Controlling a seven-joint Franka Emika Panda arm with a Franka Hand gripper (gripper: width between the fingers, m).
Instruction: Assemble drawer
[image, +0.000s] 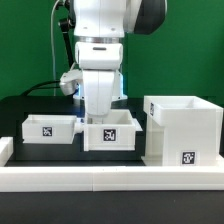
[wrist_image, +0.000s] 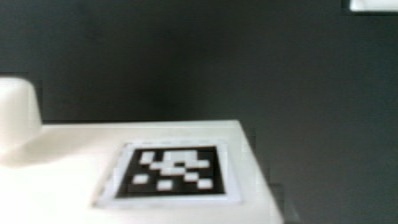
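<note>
The tall white housing (image: 180, 130) stands at the exterior view's right, its top open and a tag low on its front. Two shallow white trays sit beside it: the left tray (image: 48, 128) and the middle tray (image: 113, 133), each with a tag on its front wall. My gripper (image: 100, 117) hangs straight down at the middle tray's left back part, with its fingertips hidden at the tray's rim. The wrist view shows a white tagged surface (wrist_image: 173, 172) close up and a rounded white part (wrist_image: 15, 120). No fingers show clearly there.
A low white rail (image: 100, 178) runs along the table's front edge. The table top (wrist_image: 214, 60) is black. Cables hang behind the arm at the back left (image: 68, 82).
</note>
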